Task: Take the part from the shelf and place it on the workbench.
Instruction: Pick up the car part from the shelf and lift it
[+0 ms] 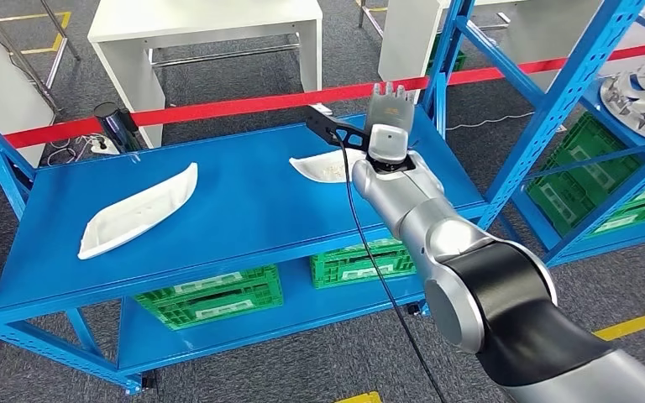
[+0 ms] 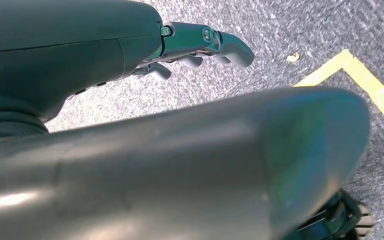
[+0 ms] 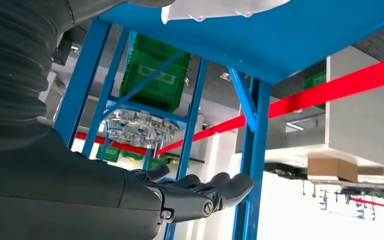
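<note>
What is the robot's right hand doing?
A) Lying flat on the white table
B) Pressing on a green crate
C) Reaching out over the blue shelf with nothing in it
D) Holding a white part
C: the right hand stretches out open above the blue shelf, just past the nearer white part, and grips nothing.

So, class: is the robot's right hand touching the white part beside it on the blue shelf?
Apart. Right wrist view: the right hand is open with nothing in it, the white part well clear.

Two parts on the shelf

One part [image 1: 138, 211] lies centre-left on the shelf [image 1: 235, 227]; the other part [image 1: 323, 167] lies centre, the right hand [image 1: 389, 113] above it.
</note>
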